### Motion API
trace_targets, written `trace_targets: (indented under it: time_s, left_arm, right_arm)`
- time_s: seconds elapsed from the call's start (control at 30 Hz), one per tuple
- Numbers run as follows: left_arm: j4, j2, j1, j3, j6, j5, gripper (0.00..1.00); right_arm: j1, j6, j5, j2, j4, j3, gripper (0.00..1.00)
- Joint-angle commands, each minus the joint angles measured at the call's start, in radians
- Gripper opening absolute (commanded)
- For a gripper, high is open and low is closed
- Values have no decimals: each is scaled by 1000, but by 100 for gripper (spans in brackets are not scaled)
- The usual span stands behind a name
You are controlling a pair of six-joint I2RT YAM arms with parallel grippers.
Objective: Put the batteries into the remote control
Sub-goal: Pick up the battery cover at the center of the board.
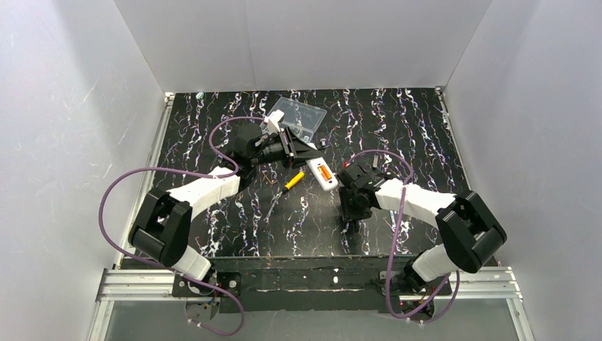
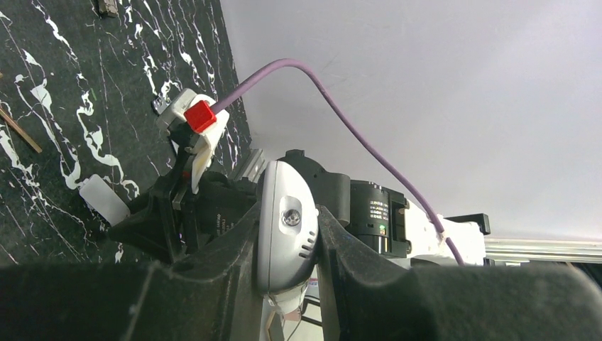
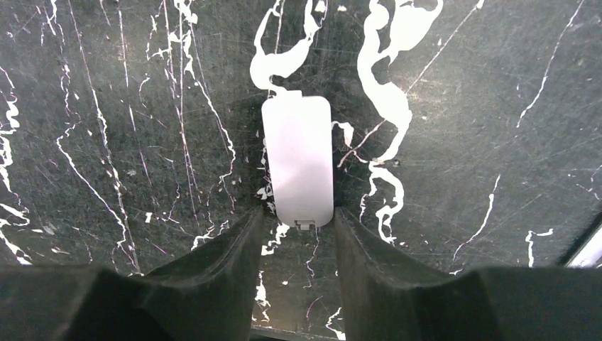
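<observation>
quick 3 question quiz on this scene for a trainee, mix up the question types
1. True or false: the left hand is shut on the remote.
2. What colour is the battery showing in the remote from above?
3. What lies between the right hand's fingers? A) a battery B) the white plate C) nothing

Key: 1 true; 2 orange; 3 B
</observation>
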Motion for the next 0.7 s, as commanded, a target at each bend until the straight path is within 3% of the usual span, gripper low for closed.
trace_targets:
  time_s: [0.0,0.3,0.5,0.67]
  left_arm:
    - [52,-47,7,17,4,36,0]
    - [61,-51,7,10,1,33,0]
    - [64,-54,7,5,1,35,0]
    - [67,-53,7,5,-1,34,0]
  right_arm:
    - [6,-10,2,34,16,11,47]
    - [7,-16,28,68,-5,37,52]
    - [7,-22,39,77,-13,51,46]
    - [9,-25,56,85,-24,62,47]
